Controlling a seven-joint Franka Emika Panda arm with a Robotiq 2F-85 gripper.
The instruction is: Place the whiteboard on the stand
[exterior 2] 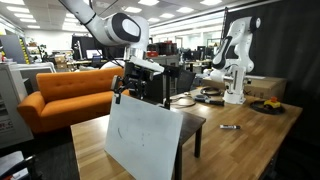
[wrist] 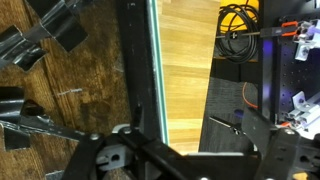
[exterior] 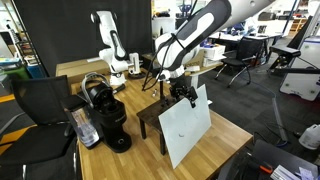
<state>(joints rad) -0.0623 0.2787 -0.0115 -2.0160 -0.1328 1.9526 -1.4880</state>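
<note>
The large light wooden tabletop (exterior: 228, 132) carried everything. Above it reached the white seven-joint robot arm (exterior: 200, 30). The thin, flat, frameless white rectangular whiteboard (exterior: 186, 130) stood tilted in both exterior views (exterior 2: 143, 142). Its lower edge was down at the tabletop and its face leaned back toward the small, low, dark brown-black bench-like stand (exterior: 148, 115), which stood just behind it (exterior 2: 190, 122). The board was not yet on the stand's flat top. Whether it touched the stand's front could not be told. A black coffee machine (exterior: 105, 115) sat near the stand on the far side from the board.

The black two-fingered gripper (exterior: 182, 95) was at the board's upper edge, near its middle. In the wrist view the board's pale edge (wrist: 156, 60) ran straight in between the jaws of the gripper (wrist: 135, 150), but the jaws were wide open around that edge, not yet pinching it.

By its look the panel was probably light and stiff, with a smooth, slippery face. A grip near a corner would likely let it swing or pivot between the pads. A firm pinch closer to the middle of the top edge seemed safer. A board that thin would also catch easily on the stand's rim during a lift.
</note>
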